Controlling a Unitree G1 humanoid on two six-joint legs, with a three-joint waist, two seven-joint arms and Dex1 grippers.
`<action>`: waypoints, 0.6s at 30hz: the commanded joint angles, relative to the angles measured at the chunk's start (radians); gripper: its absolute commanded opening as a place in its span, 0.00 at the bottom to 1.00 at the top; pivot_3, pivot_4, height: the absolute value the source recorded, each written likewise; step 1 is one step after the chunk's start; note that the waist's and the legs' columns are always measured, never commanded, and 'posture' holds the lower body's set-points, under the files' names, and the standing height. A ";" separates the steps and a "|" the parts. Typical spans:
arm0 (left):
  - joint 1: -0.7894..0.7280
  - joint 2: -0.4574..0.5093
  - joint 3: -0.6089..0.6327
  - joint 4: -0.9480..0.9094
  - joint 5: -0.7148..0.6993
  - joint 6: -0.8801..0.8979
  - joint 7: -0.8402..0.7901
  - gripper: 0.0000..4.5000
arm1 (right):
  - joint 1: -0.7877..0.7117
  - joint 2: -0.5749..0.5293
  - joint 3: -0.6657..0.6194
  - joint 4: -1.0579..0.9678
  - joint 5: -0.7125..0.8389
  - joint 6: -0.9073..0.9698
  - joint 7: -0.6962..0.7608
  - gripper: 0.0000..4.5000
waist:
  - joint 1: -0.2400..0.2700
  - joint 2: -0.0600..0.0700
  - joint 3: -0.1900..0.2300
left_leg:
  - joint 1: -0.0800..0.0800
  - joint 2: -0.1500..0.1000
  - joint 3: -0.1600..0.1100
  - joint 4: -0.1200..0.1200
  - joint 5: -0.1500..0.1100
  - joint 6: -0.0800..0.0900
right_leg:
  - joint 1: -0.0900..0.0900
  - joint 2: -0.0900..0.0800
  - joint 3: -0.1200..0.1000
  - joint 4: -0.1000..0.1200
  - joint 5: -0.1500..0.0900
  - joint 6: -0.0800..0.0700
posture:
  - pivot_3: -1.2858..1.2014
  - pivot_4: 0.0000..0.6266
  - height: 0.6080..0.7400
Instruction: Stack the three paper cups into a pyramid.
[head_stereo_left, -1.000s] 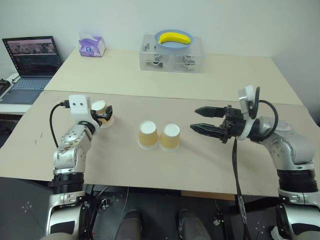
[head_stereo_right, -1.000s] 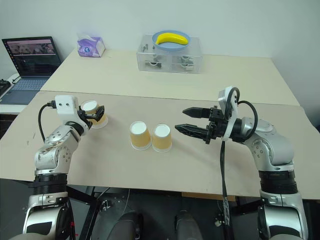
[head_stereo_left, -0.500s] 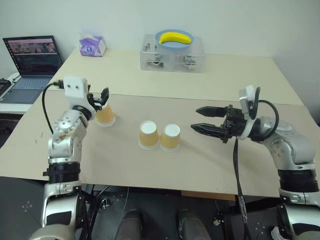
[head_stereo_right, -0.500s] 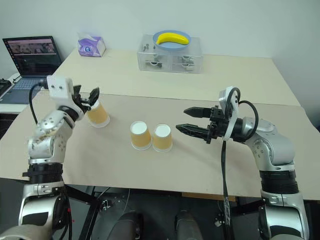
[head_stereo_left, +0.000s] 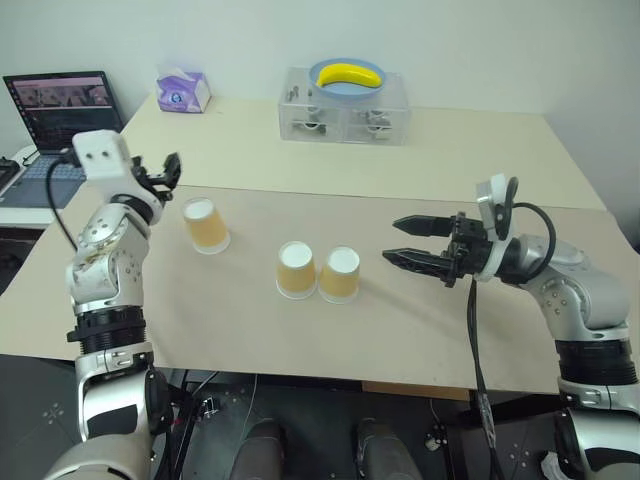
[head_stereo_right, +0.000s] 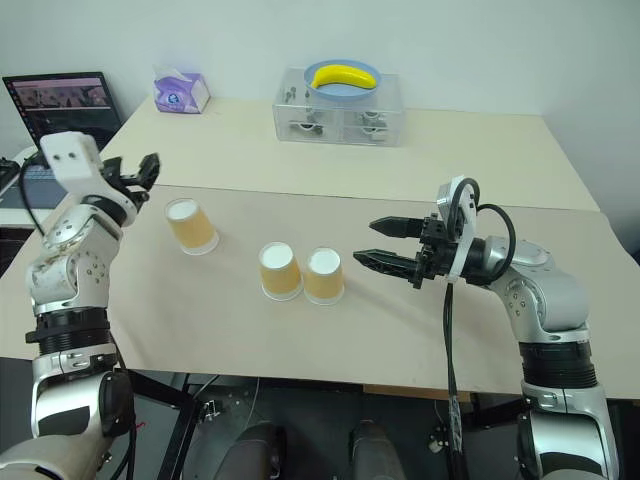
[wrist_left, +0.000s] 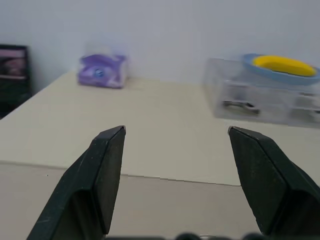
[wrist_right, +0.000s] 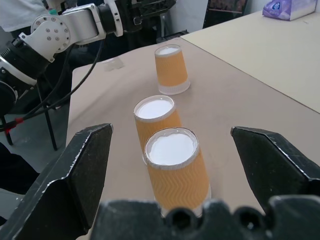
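Base pair set, third cup loose.
Two cups (head_stereo_left: 318, 272) touch as base; left gripper (head_stereo_left: 158, 172) and right gripper (head_stereo_left: 412, 240) gape empty, third cup (head_stereo_left: 205, 224) apart.

The left gripper (wrist_left: 175, 132) has its two black fingers (wrist_left: 102, 175) set wide apart, with nothing between them. Past them runs the beige surface (wrist_left: 150, 125), crossed by a seam line near the fingers. At its far edge, by a white wall (wrist_left: 165, 30), a purple tissue box (wrist_left: 101, 71) sits off one side. A clear plastic box (wrist_left: 265, 97) sits off the other side, bearing a blue bowl (wrist_left: 280, 67) with a banana (wrist_left: 283, 65) in it. A dark screen (wrist_left: 12, 70) shows at the edge.
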 joint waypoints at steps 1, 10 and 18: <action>0.030 -0.038 -0.031 -0.067 0.003 -0.005 0.008 0.77 | -0.020 -0.015 -0.035 -0.038 0.024 -0.011 0.003 1.00 | 0.007 0.000 0.000 | 0.000 0.000 0.000 0.000 0.000 0.000 | 0.000 0.000 0.000 0.000 0.000 0.000 | 0.52 0.24 0.65; 0.072 -0.086 -0.086 -0.148 -0.002 0.006 -0.016 0.77 | -0.007 -0.017 -0.037 -0.057 0.026 -0.005 -0.004 1.00 | 0.007 0.000 0.000 | 0.000 0.000 -0.001 0.001 0.000 0.000 | 0.000 0.000 -0.002 0.000 0.000 0.000 | 0.52 0.24 0.65; 0.070 -0.099 -0.077 -0.141 -0.010 0.027 0.006 0.89 | 0.001 -0.016 -0.044 -0.067 0.035 0.002 -0.010 1.00 | 0.002 0.000 0.000 | 0.000 0.000 -0.002 0.001 0.000 0.000 | 0.001 0.000 -0.002 0.001 0.000 0.000 | 0.52 0.24 0.65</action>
